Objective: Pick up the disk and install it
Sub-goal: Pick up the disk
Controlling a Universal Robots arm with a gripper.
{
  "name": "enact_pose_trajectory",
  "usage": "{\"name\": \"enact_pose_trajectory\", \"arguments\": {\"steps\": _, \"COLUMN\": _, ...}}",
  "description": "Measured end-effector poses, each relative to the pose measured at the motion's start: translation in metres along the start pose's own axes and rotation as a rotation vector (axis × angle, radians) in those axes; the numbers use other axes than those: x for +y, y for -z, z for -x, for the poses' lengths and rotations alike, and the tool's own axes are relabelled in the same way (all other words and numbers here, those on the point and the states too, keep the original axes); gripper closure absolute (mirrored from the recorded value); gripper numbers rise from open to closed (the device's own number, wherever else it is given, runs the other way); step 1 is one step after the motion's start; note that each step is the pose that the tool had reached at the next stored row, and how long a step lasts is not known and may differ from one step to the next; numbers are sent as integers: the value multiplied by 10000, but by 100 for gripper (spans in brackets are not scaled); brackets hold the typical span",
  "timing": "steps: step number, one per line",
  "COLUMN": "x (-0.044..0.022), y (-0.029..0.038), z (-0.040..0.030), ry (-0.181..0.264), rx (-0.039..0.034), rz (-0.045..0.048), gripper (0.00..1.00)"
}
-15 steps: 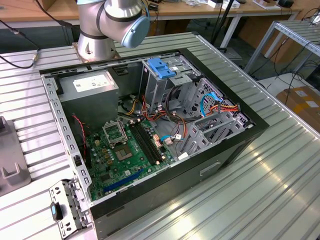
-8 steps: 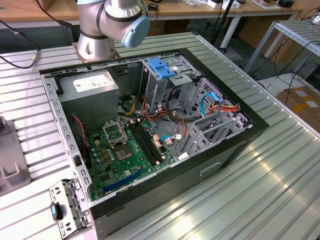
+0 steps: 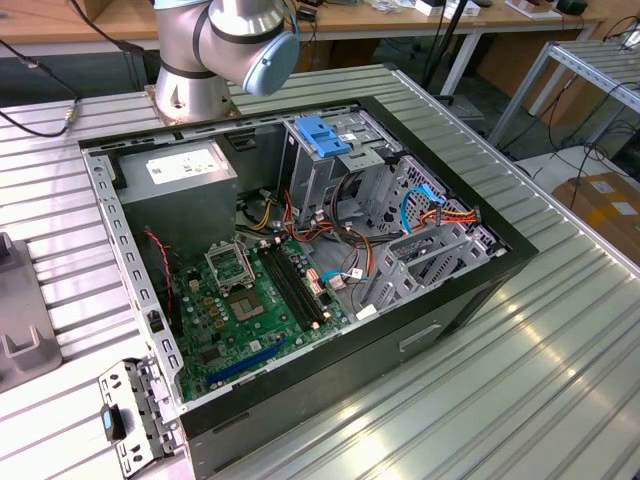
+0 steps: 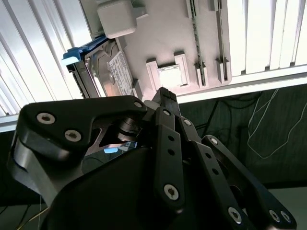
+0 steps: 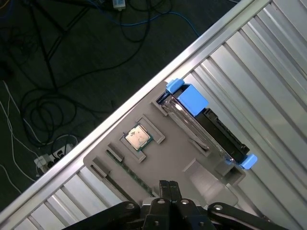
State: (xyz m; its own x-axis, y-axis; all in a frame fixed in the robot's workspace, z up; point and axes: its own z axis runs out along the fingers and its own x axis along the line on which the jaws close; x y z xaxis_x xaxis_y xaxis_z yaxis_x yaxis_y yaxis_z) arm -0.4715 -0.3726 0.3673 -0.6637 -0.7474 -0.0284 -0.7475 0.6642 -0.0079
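Your hand is closed and empty above the grey tray, where the disk stands on its edge — come down like this and you may knock it over.

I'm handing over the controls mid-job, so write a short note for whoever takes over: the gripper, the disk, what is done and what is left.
Gripper: shut and empty, hanging above the grey parts tray in the first wrist view.
Disk: stands on edge in its slot on that tray, framed by its blue carrier, apart from the gripper. A processor chip lies in a recess beside it.
Computer case: open on the ribbed table in the exterior view.
Done: nothing yet; the disk is not grasped.
Left: both the pick-up and the install.
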Motion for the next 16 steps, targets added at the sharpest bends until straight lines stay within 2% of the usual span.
{"name": "enact_pose_trajectory", "arguments": {"steps": 16, "x": 0, "y": 0, "z": 0, "ry": 326, "rx": -2, "rz": 9, "gripper": 90}}
